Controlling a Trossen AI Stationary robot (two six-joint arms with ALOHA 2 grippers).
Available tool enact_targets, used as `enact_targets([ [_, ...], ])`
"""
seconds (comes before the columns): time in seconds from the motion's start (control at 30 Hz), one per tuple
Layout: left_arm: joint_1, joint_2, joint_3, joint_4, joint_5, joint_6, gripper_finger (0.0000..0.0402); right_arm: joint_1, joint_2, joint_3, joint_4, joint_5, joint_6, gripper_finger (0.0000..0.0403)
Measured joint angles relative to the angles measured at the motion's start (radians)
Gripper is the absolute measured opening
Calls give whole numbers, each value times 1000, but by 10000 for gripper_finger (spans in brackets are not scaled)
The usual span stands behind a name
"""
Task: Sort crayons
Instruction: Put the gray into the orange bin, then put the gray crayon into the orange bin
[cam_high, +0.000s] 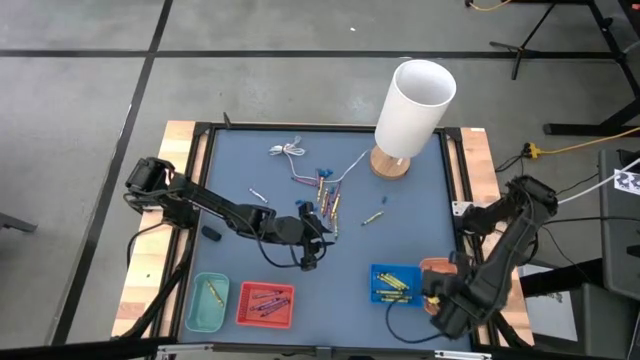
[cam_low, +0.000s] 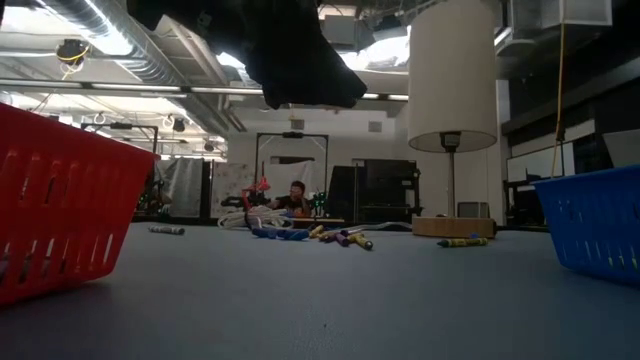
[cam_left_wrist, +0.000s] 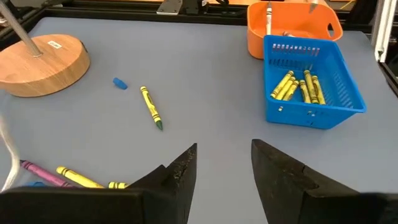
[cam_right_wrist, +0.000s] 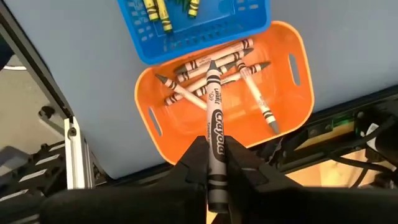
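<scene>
Right claw (cam_right_wrist: 216, 163) pinches a grey crayon (cam_right_wrist: 214, 118) above the orange basket (cam_right_wrist: 292, 93)

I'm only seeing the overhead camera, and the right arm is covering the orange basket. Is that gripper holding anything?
Observer: Yes. The right gripper is shut on a grey paper-wrapped crayon, tip pointing over the orange plastic basket.
Operator: What's in that basket?
Observer: Several grey-white crayons, lying crossed on its floor.
Operator: And the left gripper?
Observer: The left gripper is open and empty above the grey mat. A loose yellow crayon lies ahead of it, apart from the round wooden lamp base.
</scene>
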Motion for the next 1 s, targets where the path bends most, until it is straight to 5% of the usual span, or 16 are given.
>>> enact_targets([
  [0.43, 127, 0, 0, -2, 39, -17, 135, 35, 0, 0, -4, -4, 49, 28],
  [0.57, 184, -9, 0, -25, 68, -14, 135, 35, 0, 0, -4, -4, 49, 58],
  [0.8, 319, -131, 0, -338, 147, 68, 135, 35, 0, 0, -4, 26, 37, 133],
  [1.0, 445, -229, 1, -734, 239, 187, 135, 35, 0, 0, 0, 118, -36, 153],
])
